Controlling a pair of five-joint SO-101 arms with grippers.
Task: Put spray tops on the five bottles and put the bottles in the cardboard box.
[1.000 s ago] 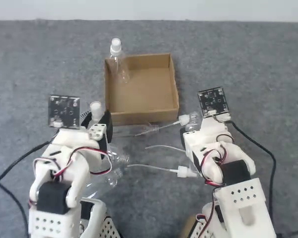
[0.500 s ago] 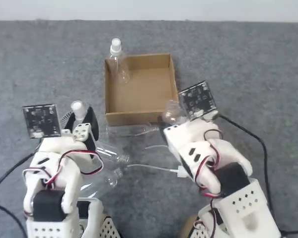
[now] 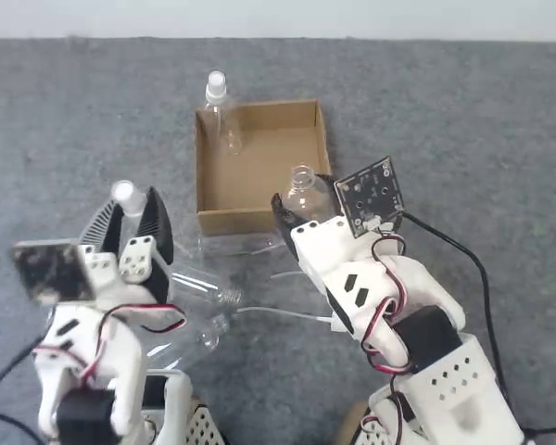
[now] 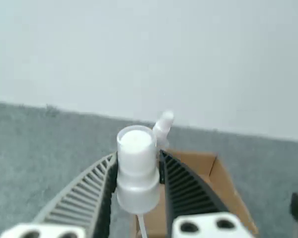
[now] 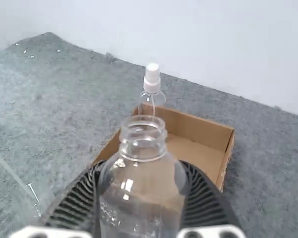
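The left hand point(image 3: 130, 215) is up off the counter point(image 3: 463, 120), its two ribbed fingers point(image 4: 92, 198) clamped on a white spray top point(image 4: 136, 166), which stands upright between them with its thin tube hanging below. On the other side, the right hand point(image 3: 301, 211) is closed around a clear bottle point(image 3: 304, 190). The bottle is held upright with its neck open and no top on it, raised just at the near wall of the cardboard box point(image 3: 324, 148). From the right wrist you look straight over that open mouth point(image 5: 143, 136) and into the box beyond.

At the box's far left corner stands a bottle with its spray top on point(image 3: 219, 111) (whether it sits fully inside the corner is hard to judge from here).

Down on the counter between the two arms, things are scattered. Two clear bottles lie on their sides point(image 3: 199, 283) near the left arm, and another lies along the front of the box point(image 3: 241, 244). A loose spray top point(image 3: 337, 322) with its long tube rests beside the right arm.
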